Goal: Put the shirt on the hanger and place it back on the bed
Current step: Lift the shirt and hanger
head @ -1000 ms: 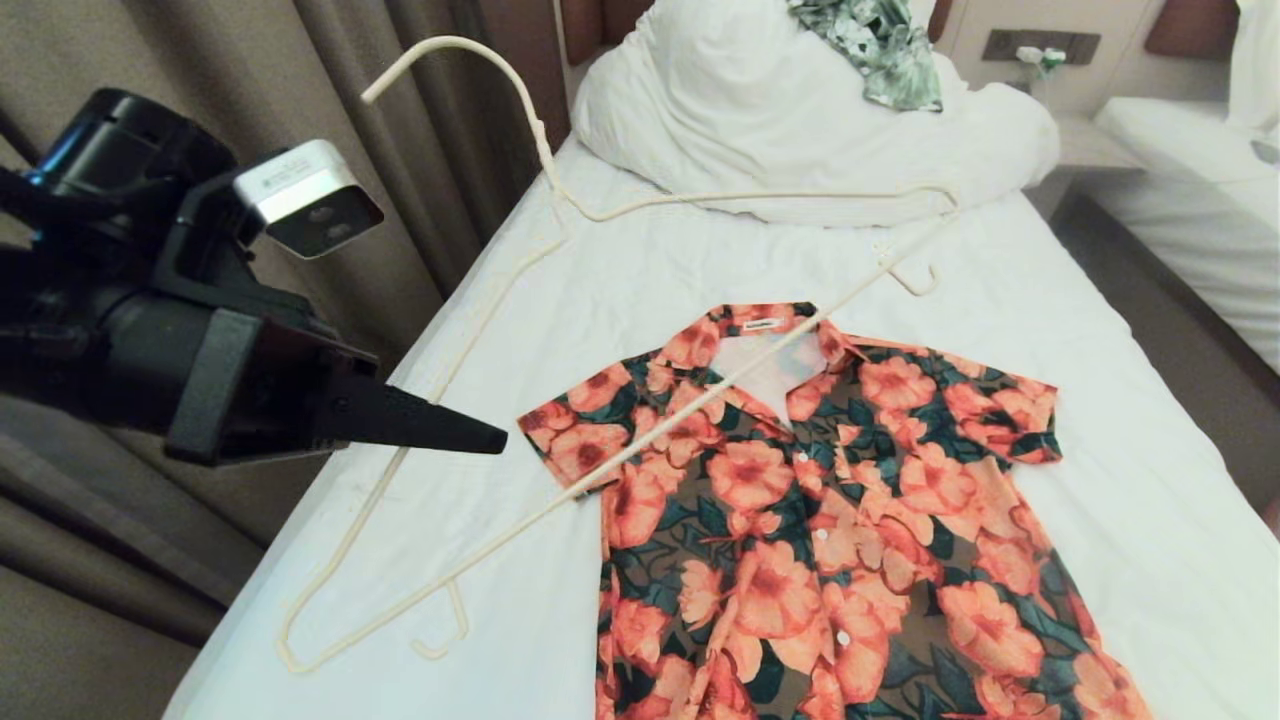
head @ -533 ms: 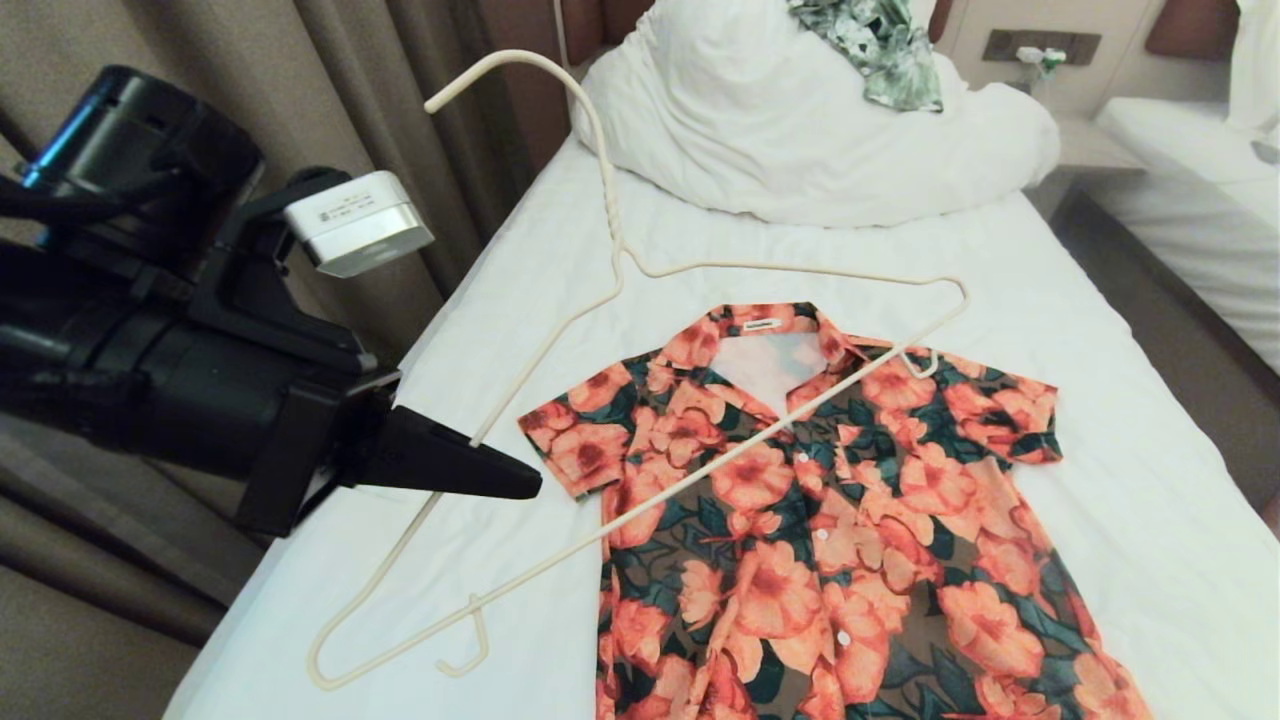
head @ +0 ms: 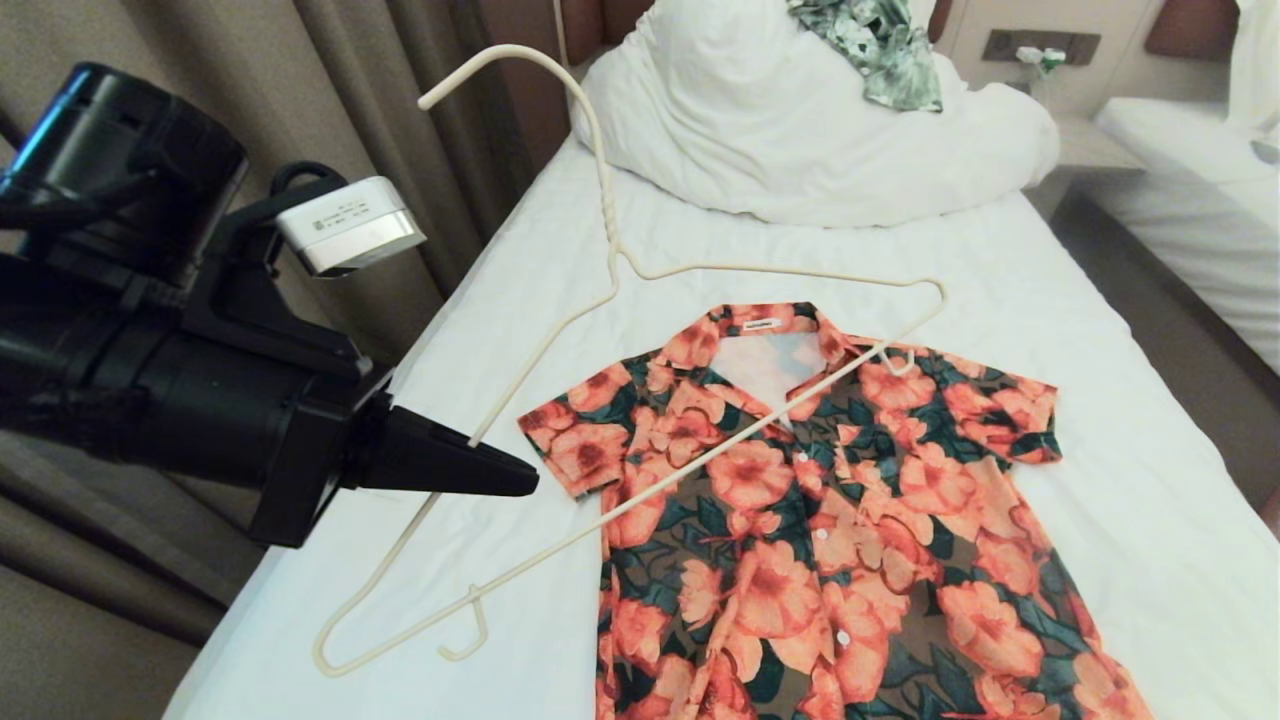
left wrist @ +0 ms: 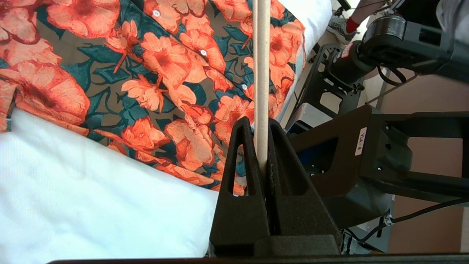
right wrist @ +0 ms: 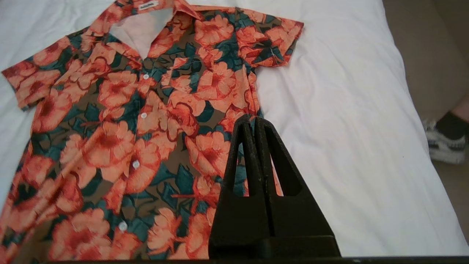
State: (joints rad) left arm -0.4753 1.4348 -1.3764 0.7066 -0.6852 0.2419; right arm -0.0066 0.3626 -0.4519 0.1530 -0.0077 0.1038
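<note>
Nearest me, the left gripper hangs over the bed's left edge with its fingers pinched tight on one slanted arm of the hanger — the left wrist view shows the cream wire clamped between the black pads. Over the last second that hanger has pivoted a little: its bottom bar already crossed the shirt, with its far tip up by the duvet, and now the bottom bar crosses the shirt from the left sleeve up to the right shoulder, the far corner sitting just beside the collar. I'd judge it is being lined up for threading into the neck opening, though nothing is inside the shirt yet. In the last half second it barely shifted.

The right gripper is pressed shut and holding nothing, above the shirt's lower right side, outside the head view.

The shirt lies flat and buttoned on the bed. Beyond it, the bunched duvet with a green leafy garment on top — both unmoved.
</note>
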